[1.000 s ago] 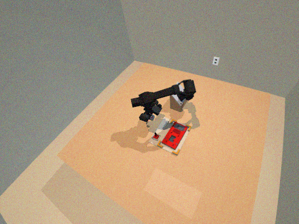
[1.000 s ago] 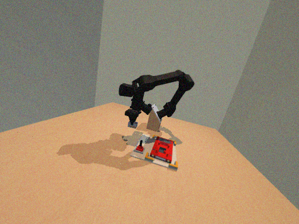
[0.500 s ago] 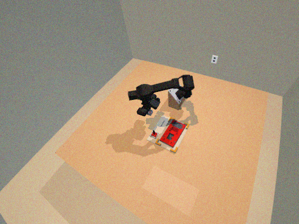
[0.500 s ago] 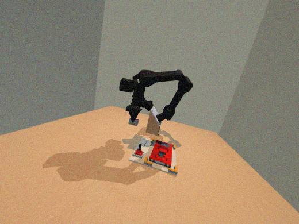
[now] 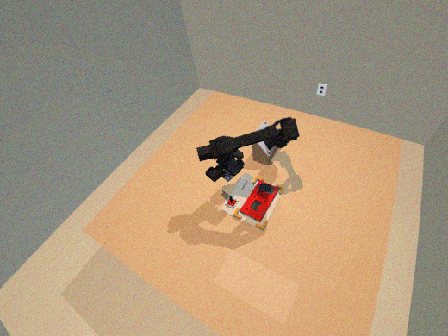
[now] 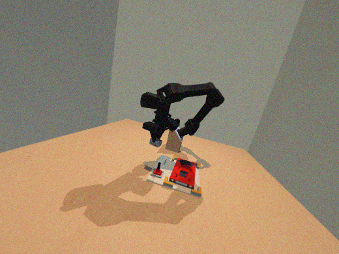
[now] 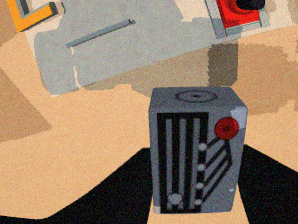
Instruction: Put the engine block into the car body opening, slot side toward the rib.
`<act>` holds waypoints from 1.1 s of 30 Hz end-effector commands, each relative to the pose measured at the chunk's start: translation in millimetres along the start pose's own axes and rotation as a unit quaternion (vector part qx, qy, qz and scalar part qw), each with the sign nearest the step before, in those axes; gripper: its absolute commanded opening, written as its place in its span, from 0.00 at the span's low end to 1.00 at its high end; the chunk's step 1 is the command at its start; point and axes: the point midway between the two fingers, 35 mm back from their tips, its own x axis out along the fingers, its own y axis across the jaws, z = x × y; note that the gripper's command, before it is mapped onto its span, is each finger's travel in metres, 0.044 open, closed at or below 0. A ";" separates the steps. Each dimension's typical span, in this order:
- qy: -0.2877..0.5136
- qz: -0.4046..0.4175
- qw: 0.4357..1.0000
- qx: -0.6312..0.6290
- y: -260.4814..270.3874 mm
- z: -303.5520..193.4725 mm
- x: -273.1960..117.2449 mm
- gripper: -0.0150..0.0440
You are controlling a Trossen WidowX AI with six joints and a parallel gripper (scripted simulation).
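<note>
The engine block (image 5: 228, 177) (image 6: 156, 142) (image 7: 198, 150) is a grey box with black stripes, a red round spot and a ringed end. My gripper (image 5: 226, 173) (image 6: 156, 139) (image 7: 194, 156) is shut on it and holds it in the air, off the board's left side in the top and exterior views. The wrist view shows a black finger on either side of it. The red car body (image 5: 261, 197) (image 6: 175, 175) lies on the board, with a dark rectangular opening (image 5: 256, 205) (image 6: 184, 174) in its middle. The rib is too small to tell, and which side has the slot is unclear.
The white board (image 5: 227, 208) (image 6: 162, 180) has orange corner brackets (image 5: 261, 226) (image 6: 167, 183) (image 7: 39, 20) around the car. A red base with an upright black lever (image 5: 232, 202) (image 6: 158, 170) (image 7: 234, 16) stands beside the car. A thin grey bar (image 7: 100, 34) shows on the board.
</note>
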 end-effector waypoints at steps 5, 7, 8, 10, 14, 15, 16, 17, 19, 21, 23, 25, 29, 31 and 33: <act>0.002 -0.006 0.996 0.089 -5.2 22.8 5.6 0.25; 0.002 -0.006 0.994 0.113 -6.2 28.5 7.6 0.25; 0.002 -0.007 0.992 0.125 -6.6 31.4 8.6 0.25; 0.003 -0.007 0.989 0.149 -7.4 37.1 10.6 0.25; 0.002 -0.008 0.981 0.196 -8.6 48.8 14.8 0.25; 0.002 -0.008 0.978 0.208 -8.8 51.7 15.8 0.25; 0.002 -0.008 0.976 0.220 -9.0 54.7 16.9 0.25; 0.002 -0.009 0.973 0.231 -9.1 57.6 18.0 0.25; 0.001 -0.009 0.967 0.255 -9.3 63.5 20.1 0.25; 0.001 -0.009 0.961 0.278 -9.4 69.5 22.3 0.25; 0.000 -0.009 0.954 0.300 -9.3 75.4 24.5 0.25; -0.001 -0.009 0.947 0.322 -9.1 81.2 26.6 0.25; -0.002 -0.008 0.931 0.366 -8.3 92.9 30.9 0.25; -0.003 -0.008 0.922 0.387 -7.7 98.8 33.1 0.25; -0.004 -0.007 0.913 0.408 -7.0 104.7 35.3 0.25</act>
